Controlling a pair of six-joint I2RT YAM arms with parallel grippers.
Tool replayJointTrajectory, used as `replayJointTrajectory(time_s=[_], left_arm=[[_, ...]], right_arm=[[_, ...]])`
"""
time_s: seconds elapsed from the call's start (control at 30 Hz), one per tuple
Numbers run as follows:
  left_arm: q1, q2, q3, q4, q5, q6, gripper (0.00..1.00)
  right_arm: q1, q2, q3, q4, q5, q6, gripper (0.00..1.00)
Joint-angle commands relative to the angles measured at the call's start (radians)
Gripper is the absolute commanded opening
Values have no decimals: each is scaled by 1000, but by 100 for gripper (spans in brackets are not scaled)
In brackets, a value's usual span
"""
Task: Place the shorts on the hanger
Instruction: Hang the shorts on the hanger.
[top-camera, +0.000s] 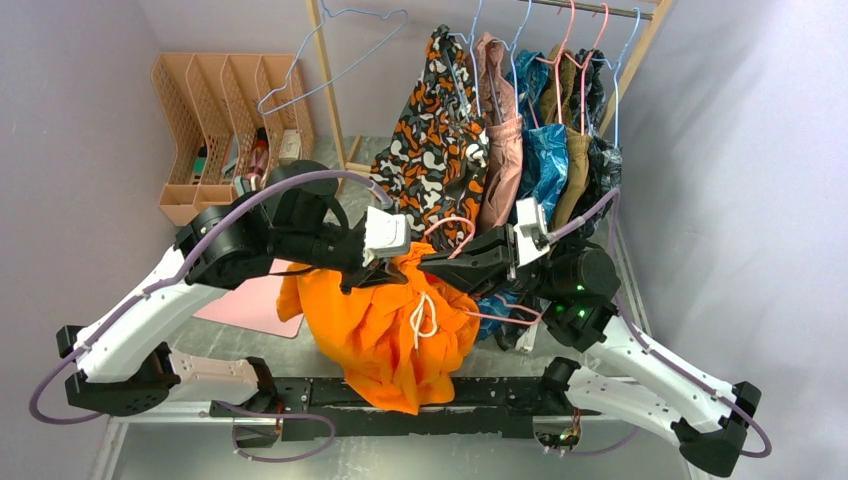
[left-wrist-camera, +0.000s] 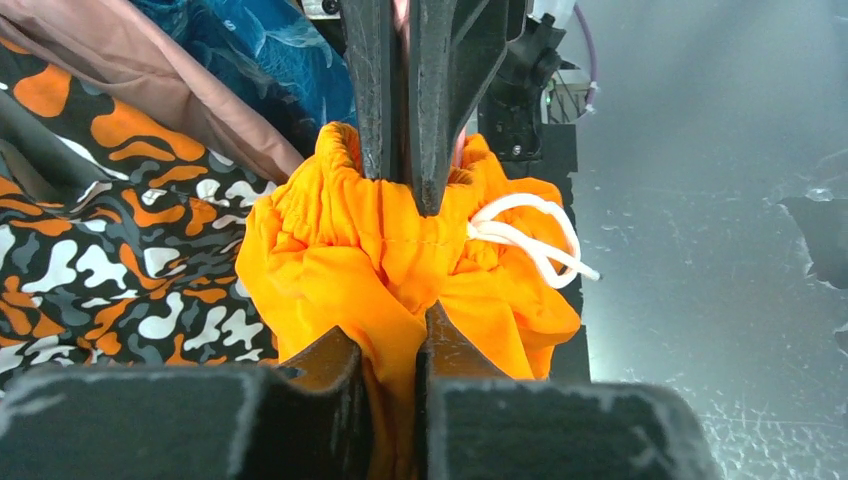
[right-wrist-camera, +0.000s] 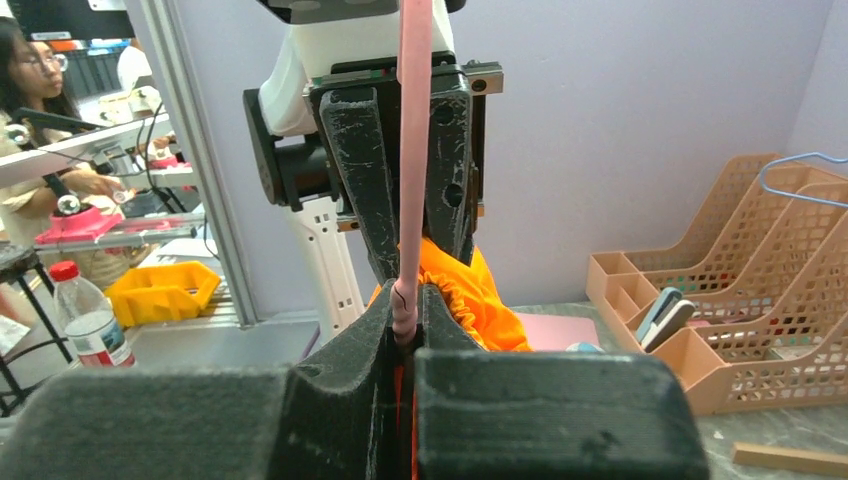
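The bright orange shorts hang bunched between the two arms, with the white drawstring dangling in front. My left gripper is shut on a fold of the shorts just below the gathered waistband, fabric pinched between its fingertips. Facing it, my right gripper is shut on the thin pink wire of the hanger, clamped at the fingertips. The hanger's hook curls above the grippers and another stretch of its wire shows by the right arm. The rest of the hanger is hidden by the shorts.
Behind the grippers a wooden rack carries several hung garments, the nearest an orange-black-white patterned one. A light-blue hanger hangs at the rack's left. A peach desk organizer stands back left, and a pink mat lies under the left arm.
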Motion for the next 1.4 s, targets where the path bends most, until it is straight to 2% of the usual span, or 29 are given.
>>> replayJointTrajectory(time_s=[0.0,0.07,0.17,0.23,0.33,0.4,0.8,0.83,0.87,0.93,0.97,1.37], left_arm=[[-3,12,-23,89,12,-12,7],[-3,-20,-59,130,-12,-26,7],[-3,-89,-124,196,-41,-44,7],[-2,-127,-157,234,-48,-57,7],[-4,-157,-178,267,-47,-71,7],[-2,-165,-183,275,-49,-77,7],[-3,-148,-181,270,-24,-88,7],[-2,-145,-179,269,-22,-88,7],[-3,-144,-179,269,-21,-88,7],[-2,-140,-176,273,-22,-90,7],[-3,-140,-175,276,-21,-89,7],[-3,-119,-145,335,44,-102,29]], right_arm=[[12,-12,22,116,-18,19,0],[13,-24,38,66,2,0,2],[14,-41,71,-46,21,-37,26],[14,-54,83,-95,39,-54,34],[13,-77,89,-137,75,-71,41],[14,-87,93,-159,109,-80,42],[13,-41,129,-149,129,-77,34],[12,-37,132,-146,126,-78,31],[12,-32,135,-143,123,-78,19],[13,-27,136,-137,116,-77,2],[14,-27,133,-127,114,-75,0],[12,-21,84,-3,102,-8,0]])
